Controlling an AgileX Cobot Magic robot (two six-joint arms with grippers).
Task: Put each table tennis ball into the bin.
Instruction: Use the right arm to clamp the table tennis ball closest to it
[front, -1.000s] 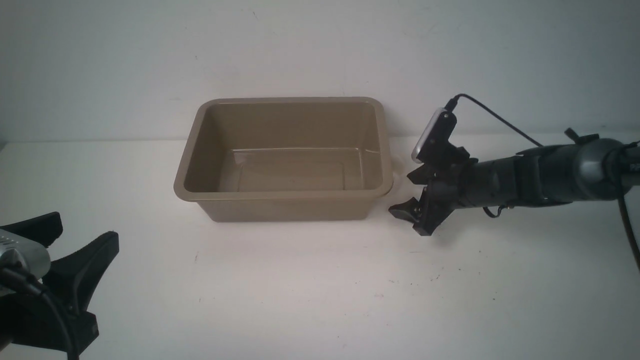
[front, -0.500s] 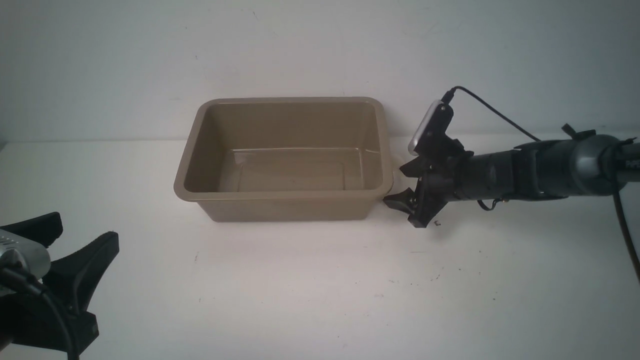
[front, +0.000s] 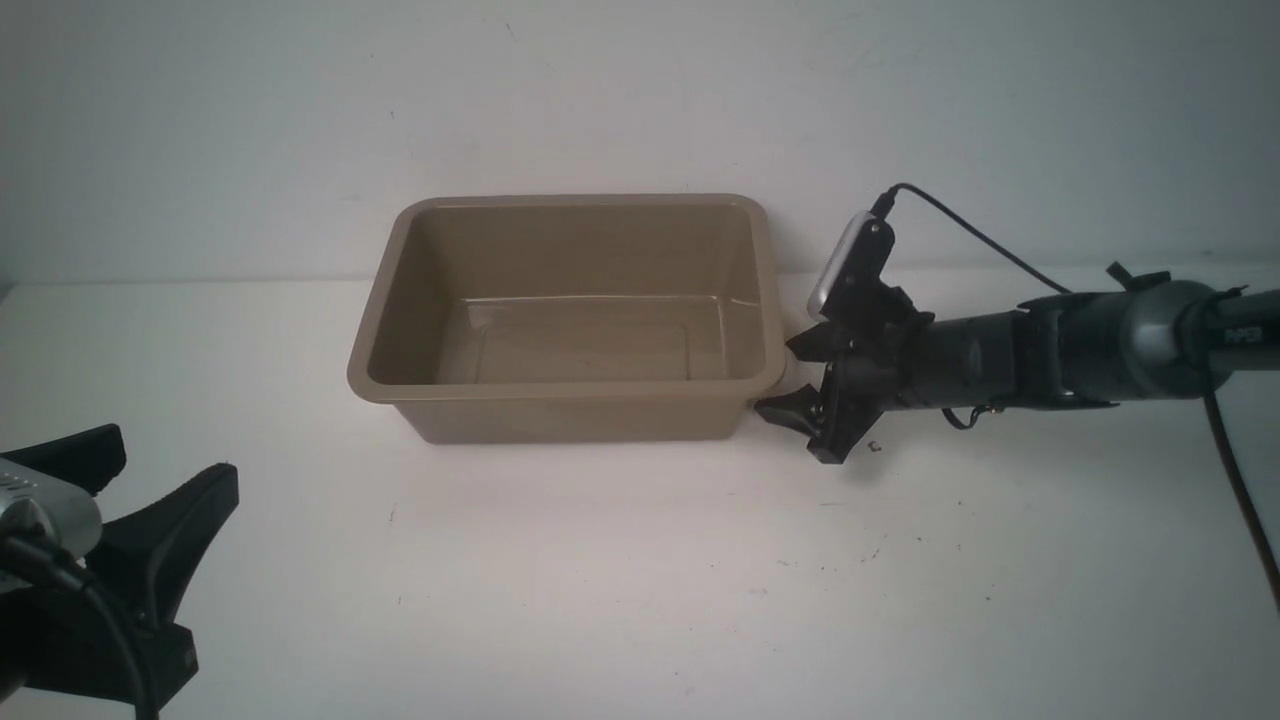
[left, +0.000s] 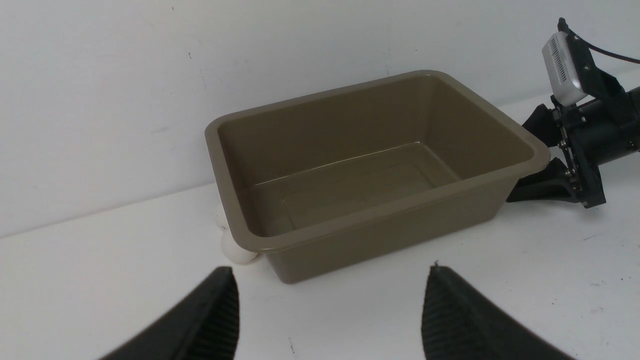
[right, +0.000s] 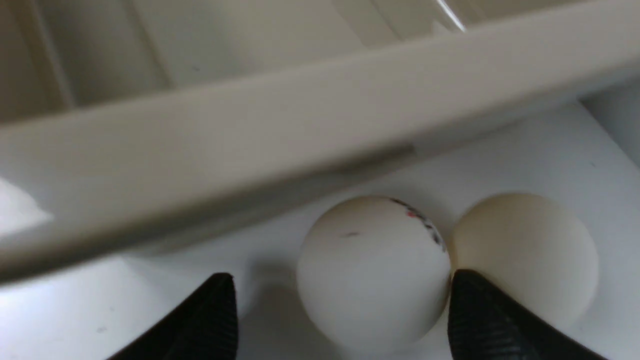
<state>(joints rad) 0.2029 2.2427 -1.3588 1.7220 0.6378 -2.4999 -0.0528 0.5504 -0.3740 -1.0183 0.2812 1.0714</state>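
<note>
Table tennis balls have none of them reached the bin (front: 560, 392) yet, as far as I can see: its tan floor lies bare, so the job looks barely begun. Take the bin as the middle of a dial on the white desk (front: 600, 580), twelve o'clock toward the back wall. Far out at about eight o'clock the left end effector (front: 170, 458) hangs high, released, its fingers spread wide with nothing between them, well apart from everything. Tucked under the bin's flared rim, also near eight o'clock, sits one white ball (left: 237, 250); a pale bulge just behind it may be another, but I cannot tell. Across at about four o'clock two more lie just outside the bin's wall: the logo ball (right: 372, 270), with dark print on top, and a plain ball (right: 525, 255) touching it. The right end effector (front: 775, 377) is down at desk level there, released. One finger stands clear of the logo ball and the other is wedged where the two balls meet, so it brackets that ball without gripping it. By my reckoning the first pick is only being set up; closing, lifting over the rim and dropping are all to come, for every ball.
</note>
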